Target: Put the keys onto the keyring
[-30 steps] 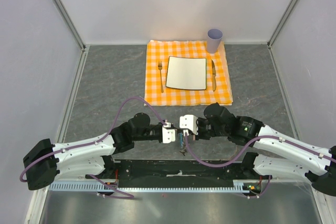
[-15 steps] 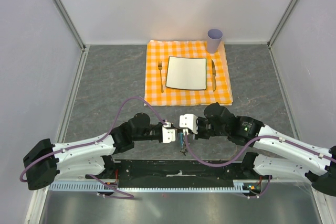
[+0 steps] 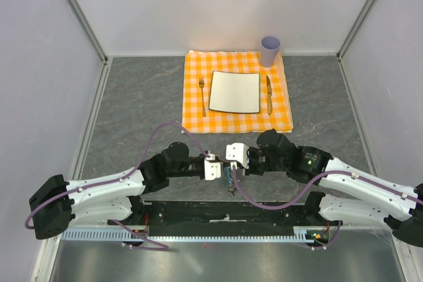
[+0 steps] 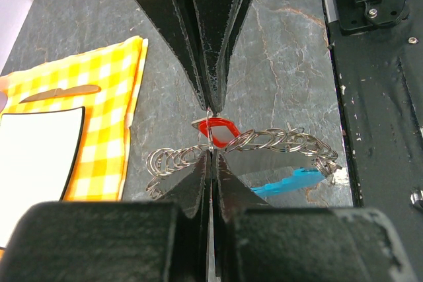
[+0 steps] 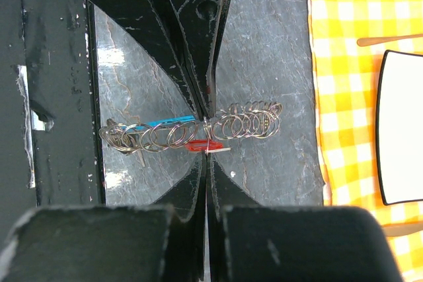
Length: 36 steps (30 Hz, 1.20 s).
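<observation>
Both grippers are pinching shut on the keyring [image 5: 251,120], the left gripper [image 4: 210,140] reaching in from 9 o'clock and the right gripper [image 5: 206,130] from 3 o'clock, meeting at nearly the same link. Its chain is running 12-to-6 across the right fingers, and the red key [image 5: 198,144] is lying just at 6 o'clock of that pinch, equally near either arm. Nothing is visibly shifting against the earlier frames.

An orange checked cloth [image 3: 238,122] lay against the far edge of the grey worktop [image 3: 132,110]. A white square plate [image 3: 234,92] sat on it between a fork [image 3: 202,96] and a knife [image 3: 269,94], with a lilac cup [image 3: 269,51] at the cloth's far right corner.
</observation>
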{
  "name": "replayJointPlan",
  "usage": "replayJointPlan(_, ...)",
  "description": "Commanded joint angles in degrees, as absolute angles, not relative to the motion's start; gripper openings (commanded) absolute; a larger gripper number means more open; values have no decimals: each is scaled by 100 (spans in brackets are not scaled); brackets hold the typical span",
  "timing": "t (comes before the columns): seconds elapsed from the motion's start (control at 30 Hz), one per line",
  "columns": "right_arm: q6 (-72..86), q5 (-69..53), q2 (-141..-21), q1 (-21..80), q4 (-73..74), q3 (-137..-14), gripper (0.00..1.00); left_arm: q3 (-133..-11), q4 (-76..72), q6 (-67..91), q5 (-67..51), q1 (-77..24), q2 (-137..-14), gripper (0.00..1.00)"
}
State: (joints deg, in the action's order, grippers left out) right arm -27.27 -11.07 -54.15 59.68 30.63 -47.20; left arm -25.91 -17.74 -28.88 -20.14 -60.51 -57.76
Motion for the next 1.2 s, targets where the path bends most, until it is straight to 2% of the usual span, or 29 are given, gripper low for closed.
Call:
replayJointPlan(0.0,-2689,-1125,-5370,5994,2848,-4781,0,-2786,-2153,-3006,-2232,-6064,-5757,2)
replayJointPlan(0.67,-2725,-1502,-5520,5994,2848,-4790,0,-2830,-2268,-2997,-2426,-6064,-5801,2)
replayJointPlan(1.17,-2848,-1600,-5520,6012,3023,-4939,0,-3015,-1723,-3278,-2637,-6064,-5608,2)
